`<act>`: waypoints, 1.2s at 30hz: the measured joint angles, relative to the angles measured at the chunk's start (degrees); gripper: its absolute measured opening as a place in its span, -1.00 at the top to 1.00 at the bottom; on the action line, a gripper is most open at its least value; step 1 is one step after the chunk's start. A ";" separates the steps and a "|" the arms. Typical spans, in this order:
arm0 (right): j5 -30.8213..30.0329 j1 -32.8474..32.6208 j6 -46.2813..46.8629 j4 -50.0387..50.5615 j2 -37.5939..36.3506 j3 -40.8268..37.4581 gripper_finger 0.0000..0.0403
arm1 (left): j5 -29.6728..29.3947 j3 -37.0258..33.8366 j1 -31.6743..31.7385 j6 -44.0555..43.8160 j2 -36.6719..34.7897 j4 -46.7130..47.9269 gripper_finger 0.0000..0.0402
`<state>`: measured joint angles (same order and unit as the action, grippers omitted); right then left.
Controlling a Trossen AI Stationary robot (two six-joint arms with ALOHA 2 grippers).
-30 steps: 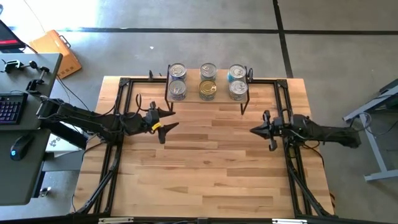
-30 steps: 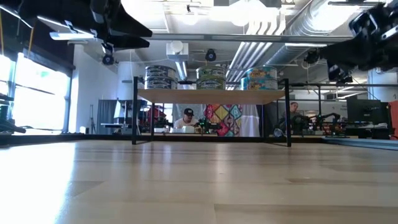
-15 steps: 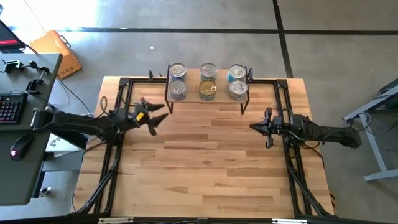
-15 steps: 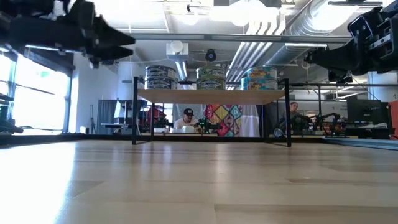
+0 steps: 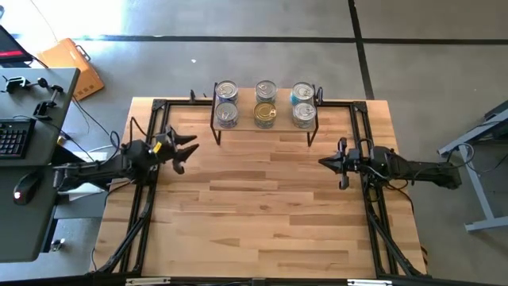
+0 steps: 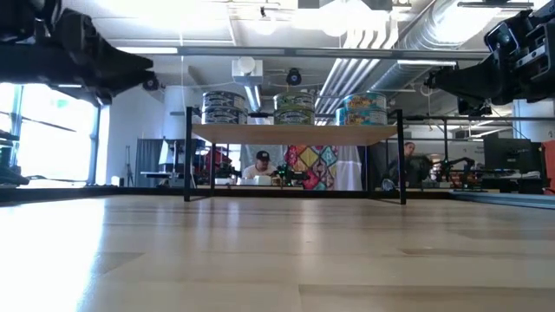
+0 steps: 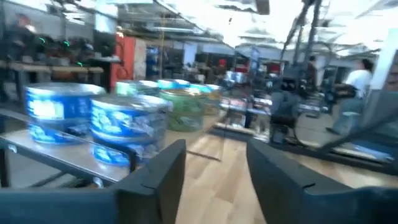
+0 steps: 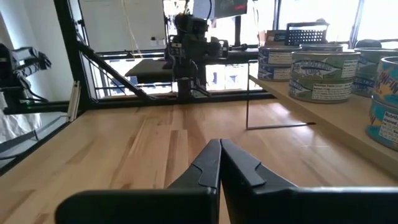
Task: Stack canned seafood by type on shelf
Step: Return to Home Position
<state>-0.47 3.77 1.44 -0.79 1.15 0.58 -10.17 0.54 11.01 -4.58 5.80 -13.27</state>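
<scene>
As judged from above, puts the shelf [image 5: 245,119], long axis 9 to 3 o'clock, at 2 o'clock from the left gripper [image 5: 187,151] and 10 o'clock from the right gripper [image 5: 321,164]; shows seafood tins [image 5: 266,115] piled along it; finds left fingers wide and empty, right fingers pressed together, empty; leaves neither arm clearly nearer; likely calls for retreat, no reach.

no text on the cans [image 8: 323,74] is legible.

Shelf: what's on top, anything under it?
Six tins show on the shelf, three columns of two; any stacked beneath them are covered. Low view: no tins under it.
</scene>
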 joint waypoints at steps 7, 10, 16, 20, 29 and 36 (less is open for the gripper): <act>0.02 0.00 0.01 0.01 0.00 0.00 1.00 | 6.62 0.12 -5.65 5.07 -5.68 7.56 0.73; 0.02 0.00 0.01 0.01 0.00 0.00 1.00 | 12.40 0.14 -6.70 9.41 -5.60 10.84 0.95; 0.02 0.00 0.01 0.01 0.02 0.00 1.00 | 13.96 0.17 -8.62 10.44 -5.56 12.19 0.94; 0.02 0.00 0.01 0.01 0.02 0.00 1.00 | 7.60 0.17 -8.85 9.02 -5.20 12.62 0.99; 0.00 -0.79 0.01 0.01 -0.69 0.00 1.00 | 7.03 0.17 -8.83 7.22 -4.89 12.54 0.97; 0.02 -4.44 0.01 -0.03 -1.16 0.00 1.00 | 6.49 0.17 -10.05 7.76 -5.63 12.32 0.96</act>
<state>-0.45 -0.67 1.45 -0.82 -0.01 0.58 -3.68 0.71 0.96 3.18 0.17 -0.95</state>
